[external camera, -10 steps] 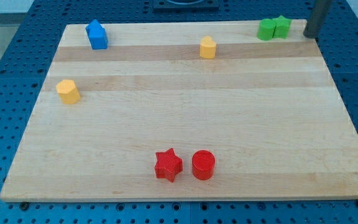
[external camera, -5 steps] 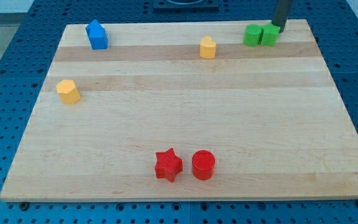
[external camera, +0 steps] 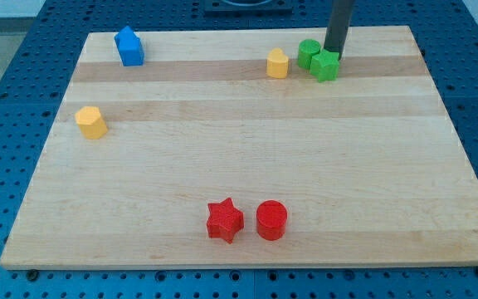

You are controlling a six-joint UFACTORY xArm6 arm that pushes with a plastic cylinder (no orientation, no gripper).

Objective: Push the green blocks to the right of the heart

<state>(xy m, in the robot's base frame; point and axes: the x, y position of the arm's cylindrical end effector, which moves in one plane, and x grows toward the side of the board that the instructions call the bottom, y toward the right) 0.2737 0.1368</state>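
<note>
Nearest the view's bottom, a red star (external camera: pixel 225 221) and a red cylinder (external camera: pixel 271 220) sit side by side, well clear of the action. Farther up at the view's left stands a yellow block (external camera: pixel 91 122), and beyond it, near the top edge, a blue block (external camera: pixel 129 46).

Along the top strip lies the work. Over the last second the two green blocks (external camera: pixel 319 60) have slid from the board's top right corner toward the view's left, and the pair has skewed, one now lower than the other. They stand just right of the yellow heart (external camera: pixel 277 63), a small gap remaining, so the task looks nearly met.

The arm carries no claw, only a rod; its tip (external camera: pixel 333 56) touches the pair's right side. The wooden board (external camera: pixel 247 158) has wide open room below; the top edge is close.
</note>
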